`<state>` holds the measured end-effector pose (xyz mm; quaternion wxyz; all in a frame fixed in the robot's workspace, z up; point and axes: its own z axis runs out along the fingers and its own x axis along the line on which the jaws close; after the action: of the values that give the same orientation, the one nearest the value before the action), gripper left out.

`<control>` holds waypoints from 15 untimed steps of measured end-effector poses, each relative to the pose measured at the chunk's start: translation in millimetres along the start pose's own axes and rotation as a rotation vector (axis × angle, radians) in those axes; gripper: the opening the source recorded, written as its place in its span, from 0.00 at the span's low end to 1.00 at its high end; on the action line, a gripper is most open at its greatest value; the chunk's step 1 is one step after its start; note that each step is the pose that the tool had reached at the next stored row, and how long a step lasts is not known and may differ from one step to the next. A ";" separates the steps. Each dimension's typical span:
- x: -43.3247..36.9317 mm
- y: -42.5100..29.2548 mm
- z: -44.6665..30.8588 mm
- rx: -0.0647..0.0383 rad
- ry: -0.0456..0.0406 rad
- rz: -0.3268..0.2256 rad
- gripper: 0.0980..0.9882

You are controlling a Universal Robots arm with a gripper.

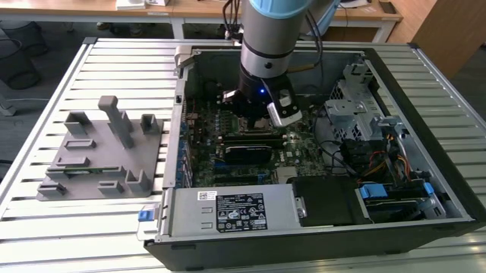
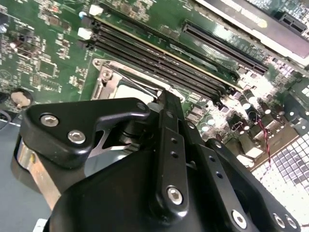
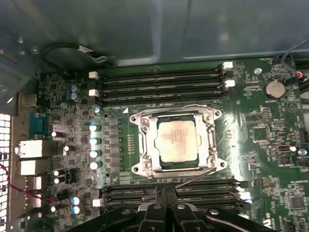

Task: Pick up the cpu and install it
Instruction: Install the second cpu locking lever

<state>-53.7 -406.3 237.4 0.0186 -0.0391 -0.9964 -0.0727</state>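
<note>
In the first wrist view the cpu [image 3: 177, 140], a pale silver-white square chip, lies flat inside the metal socket frame [image 3: 145, 145] on the green motherboard [image 3: 270, 145]. My gripper [image 3: 164, 192] hangs just off one side of the socket, over a bank of memory slots, its two black fingers pressed together with nothing between them. In the second wrist view a pale corner of the cpu [image 2: 129, 92] shows past the gripper [image 2: 164, 99]. In the exterior view the gripper [image 1: 262, 122] is low inside the open computer case [image 1: 395, 74].
A grey plastic fixture [image 1: 99, 153] with upright posts sits on the slatted table at the exterior view's left. Inside the case are a black block [image 1: 247, 152] below the gripper, a power supply [image 1: 227, 210] at the front, and a drive cage [image 1: 357, 108] with cables to the right.
</note>
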 end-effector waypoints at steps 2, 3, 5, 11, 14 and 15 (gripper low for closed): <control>1.3 -0.4 2.3 0.000 0.0000 0.000 0.01; 1.5 -0.7 3.8 0.000 0.0001 0.000 0.01; 1.9 -1.2 7.3 0.000 0.0001 0.000 0.01; 1.7 -3.8 14.7 -0.020 0.0018 -0.001 0.01; 1.9 -7.0 15.1 -0.046 0.0037 -0.001 0.01; 2.5 -8.4 15.3 -0.051 0.0042 -0.002 0.01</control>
<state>-57.3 -412.2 221.2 0.0196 -0.0386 -0.9942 -0.0983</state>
